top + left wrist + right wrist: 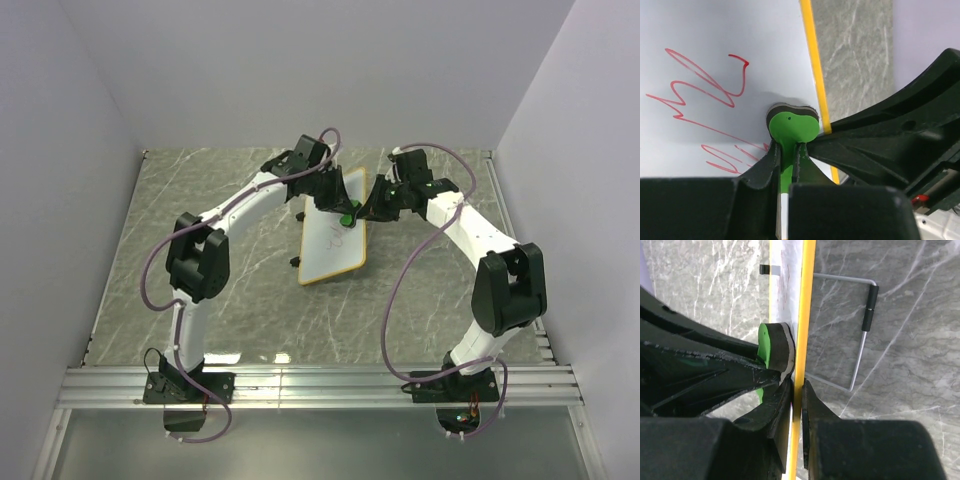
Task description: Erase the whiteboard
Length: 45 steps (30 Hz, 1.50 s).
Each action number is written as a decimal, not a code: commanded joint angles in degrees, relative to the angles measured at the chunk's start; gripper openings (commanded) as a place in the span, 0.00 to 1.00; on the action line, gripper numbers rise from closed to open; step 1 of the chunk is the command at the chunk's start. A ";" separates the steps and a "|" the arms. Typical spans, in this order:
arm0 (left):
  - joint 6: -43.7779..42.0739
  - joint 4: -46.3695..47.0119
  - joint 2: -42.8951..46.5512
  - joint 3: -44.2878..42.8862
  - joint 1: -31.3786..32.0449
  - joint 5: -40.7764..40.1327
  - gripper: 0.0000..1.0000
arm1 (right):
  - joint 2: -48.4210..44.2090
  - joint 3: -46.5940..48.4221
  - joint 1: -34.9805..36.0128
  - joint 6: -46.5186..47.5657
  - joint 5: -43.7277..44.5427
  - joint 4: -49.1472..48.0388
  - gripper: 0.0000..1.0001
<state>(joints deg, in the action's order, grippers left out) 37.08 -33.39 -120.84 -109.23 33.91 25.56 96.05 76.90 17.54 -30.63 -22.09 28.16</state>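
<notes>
The whiteboard (pixel 333 245) stands tilted on the marble table, white with an orange-yellow frame. Red scribbles (pixel 705 95) cover its face in the left wrist view. My left gripper (pixel 788 150) is shut on a green eraser (pixel 792 127) whose dark pad rests against the board near its right edge. The eraser (pixel 346 219) also shows from above. My right gripper (pixel 799 387) is shut on the board's yellow frame (pixel 805 315), one finger on each side, right beside the eraser (pixel 772 347). From above, the right gripper (pixel 368 212) meets the board's right edge.
A bent wire stand (pixel 862 350) with a black sleeve props the board from behind. A black foot (pixel 295 262) sticks out at the board's left side. Grey walls close the table (pixel 217 326) on three sides; an aluminium rail (pixel 320 385) runs along the near edge.
</notes>
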 commanded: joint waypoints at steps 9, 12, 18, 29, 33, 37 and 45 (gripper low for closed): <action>-5.18 5.61 -0.98 19.65 -7.10 -0.78 0.00 | 0.36 5.80 0.65 0.66 -0.15 0.67 0.00; -5.61 5.88 -1.68 20.90 -7.89 -0.25 0.00 | 0.72 6.94 0.65 -0.13 -0.24 0.66 0.00; -5.27 6.85 1.39 18.19 -5.71 1.86 0.00 | 1.95 8.70 0.65 -1.09 -0.68 0.67 0.00; 5.81 15.89 7.98 17.39 1.59 10.21 0.00 | 3.88 7.91 0.65 -7.86 -2.78 -2.58 0.00; 6.86 16.60 8.16 16.85 3.26 11.00 0.00 | 3.44 7.03 0.65 -8.48 -3.05 -3.11 0.00; 6.25 17.48 9.13 20.98 3.09 10.22 0.00 | 2.92 6.86 0.65 -8.30 -2.88 -2.85 0.00; 4.23 20.81 9.83 32.67 -2.18 7.40 0.00 | 1.25 5.89 0.57 -8.13 -2.44 -2.67 0.00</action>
<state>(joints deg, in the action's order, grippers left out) 42.33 -9.74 -109.56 -82.28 32.64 32.67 99.26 82.32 16.34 -35.79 -21.28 31.62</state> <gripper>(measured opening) 0.061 0.142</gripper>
